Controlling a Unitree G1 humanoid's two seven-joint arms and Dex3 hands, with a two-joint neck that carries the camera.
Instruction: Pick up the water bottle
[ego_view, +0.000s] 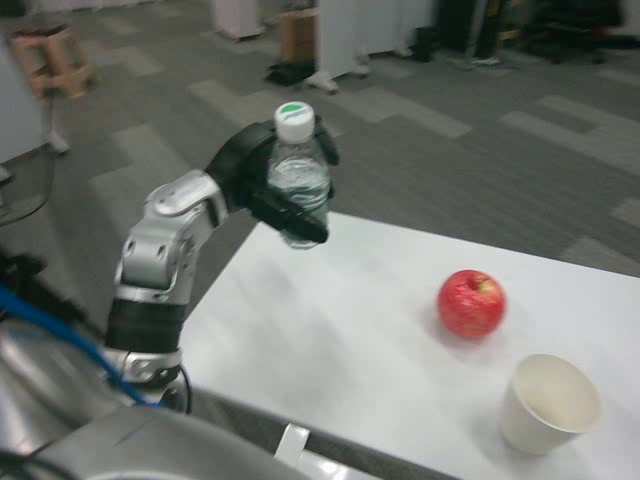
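The water bottle is held upright above the far left corner of the white table, clear of the tabletop. It is a small clear plastic bottle, closed by a white cap with a green top. Its base is seen over the table's far edge, and no contact with the surface is visible.

The bottle is gripped by the left hand, which is wrapped around the body from the left side. The black thumb is laid across the front of the lower half and pressed against the plastic; the fingers are largely hidden behind the bottle, so their exact position cannot be told. The cap and shoulder are left exposed above the hand. The silver left forearm is raised from the lower left of the view toward the bottle.

The right hand is not shown in the view.

To the right of the bottle and nearer, a red apple is set on the table, well apart from the bottle. Nearer still and further right, a white paper cup stands upright with its opening upward, near the apple but not touching it.

Beyond the table, grey patterned carpet is seen. A wooden stool stands at the far left.
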